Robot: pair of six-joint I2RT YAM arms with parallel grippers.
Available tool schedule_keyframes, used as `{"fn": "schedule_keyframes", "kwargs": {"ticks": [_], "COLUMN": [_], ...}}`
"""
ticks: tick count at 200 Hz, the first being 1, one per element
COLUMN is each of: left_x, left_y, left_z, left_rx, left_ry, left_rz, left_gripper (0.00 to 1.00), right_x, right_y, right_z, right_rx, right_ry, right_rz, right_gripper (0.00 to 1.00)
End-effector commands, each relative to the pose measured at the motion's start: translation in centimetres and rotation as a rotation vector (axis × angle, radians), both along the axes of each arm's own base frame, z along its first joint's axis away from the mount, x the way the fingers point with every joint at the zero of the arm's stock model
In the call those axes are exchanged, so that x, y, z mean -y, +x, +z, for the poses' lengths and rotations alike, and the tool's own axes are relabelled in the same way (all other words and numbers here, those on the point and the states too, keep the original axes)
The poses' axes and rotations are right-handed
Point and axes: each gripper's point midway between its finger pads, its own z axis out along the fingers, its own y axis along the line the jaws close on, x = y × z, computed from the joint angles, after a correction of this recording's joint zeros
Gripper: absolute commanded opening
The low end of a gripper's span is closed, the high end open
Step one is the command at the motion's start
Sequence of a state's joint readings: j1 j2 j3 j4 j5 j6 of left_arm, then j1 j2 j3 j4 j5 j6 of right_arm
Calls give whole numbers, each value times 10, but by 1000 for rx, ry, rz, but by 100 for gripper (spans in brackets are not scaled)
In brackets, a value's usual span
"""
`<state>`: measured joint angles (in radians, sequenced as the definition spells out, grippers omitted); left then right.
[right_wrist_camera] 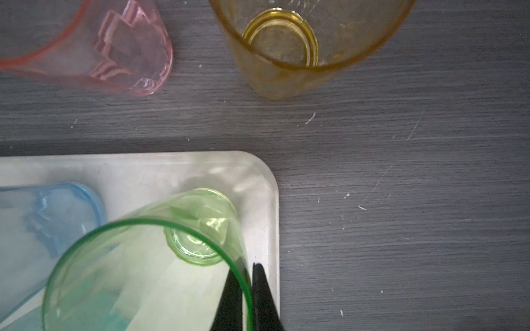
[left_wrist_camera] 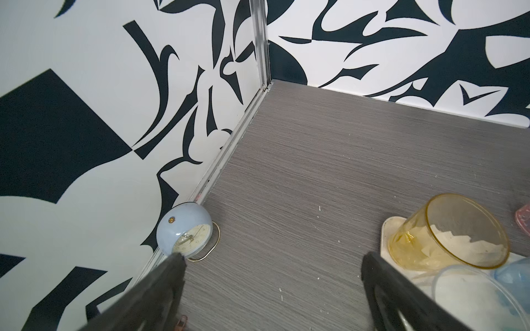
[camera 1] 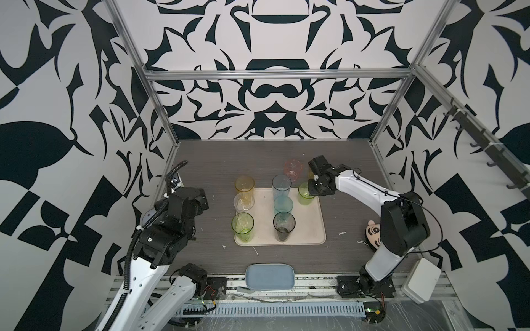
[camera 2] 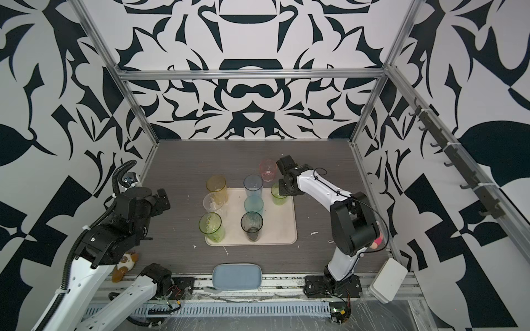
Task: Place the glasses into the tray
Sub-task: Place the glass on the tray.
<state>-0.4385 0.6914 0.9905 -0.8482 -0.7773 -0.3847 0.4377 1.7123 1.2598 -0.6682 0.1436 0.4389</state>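
Right gripper (right_wrist_camera: 247, 286) pinches green see-through tumbler (right_wrist_camera: 143, 272) by its rim, far-right on cream rectangular tray (right_wrist_camera: 172, 169); skewed release could topple it. Left gripper (left_wrist_camera: 274, 258) agape.

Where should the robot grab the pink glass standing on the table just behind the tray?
Probably by its rim, coming straight down from above, with one finger inside the mouth and one outside the wall. The pink glass stands upright, mouth open upward, apart from the amber glass beside it. The right gripper pinches the green glass by its rim in the same way.
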Motion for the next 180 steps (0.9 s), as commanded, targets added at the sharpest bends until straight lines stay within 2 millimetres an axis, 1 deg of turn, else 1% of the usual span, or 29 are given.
{"fn": "schedule_keyframes", "kwargs": {"ticks": [1,16,61,83,101,140,155,180], "left_x": [-1,-1,-1,-1,-1,-1,-1,-1], "left_y": [0,0,0,0,0,0,0,-1], "left_z": [-2,-3,-2,-2,-2,-2,-2,-2], "left_rx": [3,2,2,3,4,5,7,6], "left_ry": [-4,-4,-4,-3,-4,-4,-3,-3], "left_rz": [6,7,6,6,6,7,8,7], "left_gripper": [99,99,99,100,100,100,99,99], "right_x": [-3,-4,-4,-6,-8,-2,-2,-6], "right_y": [9,9,9,9,10,7,4,-1], "right_z": [8,8,14,21,31,58,67,84], "right_rx": [22,15,19,33,53,107,121,154], "right_ry": [11,12,14,28,41,35,53,105], "right_rz": [2,2,0,13,25,29,28,30], "right_gripper": [0,5,32,47,55,67,72,76]}}
